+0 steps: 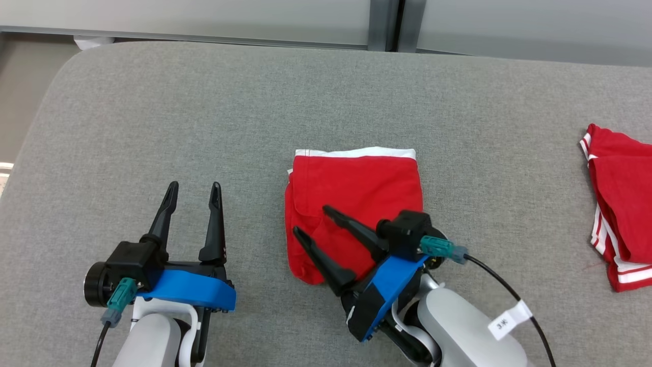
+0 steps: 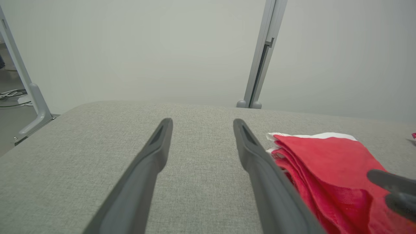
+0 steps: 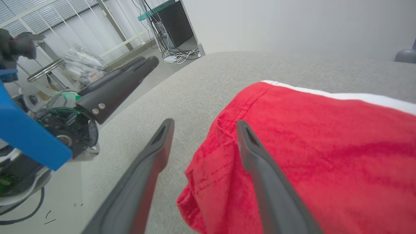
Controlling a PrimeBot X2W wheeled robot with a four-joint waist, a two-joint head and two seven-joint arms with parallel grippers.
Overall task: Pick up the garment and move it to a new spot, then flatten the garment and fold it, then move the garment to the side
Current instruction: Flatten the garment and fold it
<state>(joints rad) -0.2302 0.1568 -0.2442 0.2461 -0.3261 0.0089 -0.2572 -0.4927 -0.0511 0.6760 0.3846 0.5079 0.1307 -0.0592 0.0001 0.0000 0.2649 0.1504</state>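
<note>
A folded red garment (image 1: pixel 356 188) with a white band along its far edge lies on the grey table, near the middle. My right gripper (image 1: pixel 310 220) hovers open over its near left corner, fingers pointing up-left, nothing between them. In the right wrist view the garment (image 3: pixel 325 146) spreads to the right, with one finger over the cloth and the other over bare table; the gripper (image 3: pixel 204 126) holds nothing. My left gripper (image 1: pixel 196 189) stands open over bare table to the left of the garment. The left wrist view has the garment (image 2: pixel 328 162) at the right, beside the open gripper (image 2: pixel 201 125).
A second red garment with white stripes (image 1: pixel 619 204) lies at the table's right edge. The grey fabric table (image 1: pixel 204 117) has a rounded far left corner. Pale wall panels and a metal post (image 2: pixel 260 65) stand behind it.
</note>
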